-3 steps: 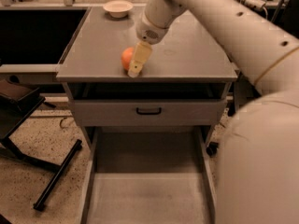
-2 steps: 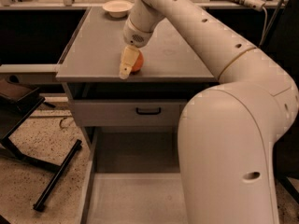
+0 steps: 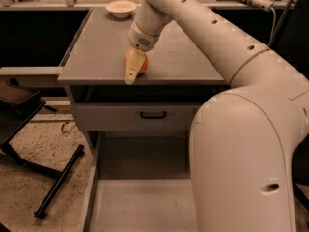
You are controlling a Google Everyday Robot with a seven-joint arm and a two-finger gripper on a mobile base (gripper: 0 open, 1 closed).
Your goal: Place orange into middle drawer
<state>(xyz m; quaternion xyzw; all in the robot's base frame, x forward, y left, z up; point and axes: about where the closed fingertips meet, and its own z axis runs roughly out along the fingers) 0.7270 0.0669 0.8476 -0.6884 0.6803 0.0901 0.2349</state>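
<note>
Gripper: the gripper [image 3: 132, 74] points down and toward the viewer at the front edge of the counter [image 3: 188, 57], a little left of the middle of that edge.
Jaws: a cream part of them lies across the near left face of the orange, with its tip reaching the counter's lip; I cannot tell whether the jaws are closed on the fruit or only set against it.
Orange: the orange [image 3: 141, 63] sits on the counter right at the jaws, touching them, showing on their right and partly hidden behind them.
Arm: the white arm [image 3: 207, 30] runs up and to the right from the jaws, then bends down into the large white body [image 3: 241, 158] that fills the lower right.
Middle drawer: the middle drawer [image 3: 145, 207] is pulled out well below the jaws and nearer the viewer, a grey tray with a bare flat floor and low side walls.
Upper drawer: a closed drawer front [image 3: 111, 117] lies directly under the jaws, beneath the counter top, with its black handle [image 3: 153, 114] slightly to their right.
Bowl: a cream-white bowl [image 3: 121, 7] stands at the far edge of the counter, well behind the jaws and a little to their left.
Floor: a black stand leg [image 3: 59, 182] lies on the speckled floor [image 3: 29, 158], below the jaws and far to their left.
</note>
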